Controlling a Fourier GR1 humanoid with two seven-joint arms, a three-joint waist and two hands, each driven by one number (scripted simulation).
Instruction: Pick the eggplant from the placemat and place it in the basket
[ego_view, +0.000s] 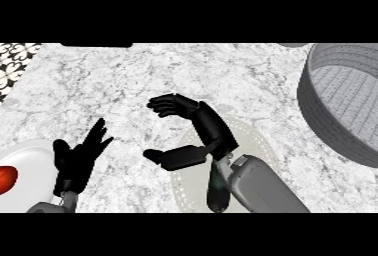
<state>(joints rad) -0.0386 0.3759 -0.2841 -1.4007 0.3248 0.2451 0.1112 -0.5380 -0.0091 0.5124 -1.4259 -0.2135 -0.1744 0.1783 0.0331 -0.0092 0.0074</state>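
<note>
Speckled marble bench (148, 70), grey basket (332, 115) at 2 o'clock; right hand (196, 127) half curled over the placemat (255, 137), left hand (77, 157) spread.

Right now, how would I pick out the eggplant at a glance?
Find the pale oval placemat on the marble counter, left of the grey basket. The right hand hovers open over it. The eggplant is the dark, slim shape at the mat's near end, beside the grey forearm, darker than both.

My right hand (193, 131) hovers open above the pale oval placemat (255, 134), where the dark eggplant (216, 192) lies, the grey woven basket (325, 120) at right.
</note>
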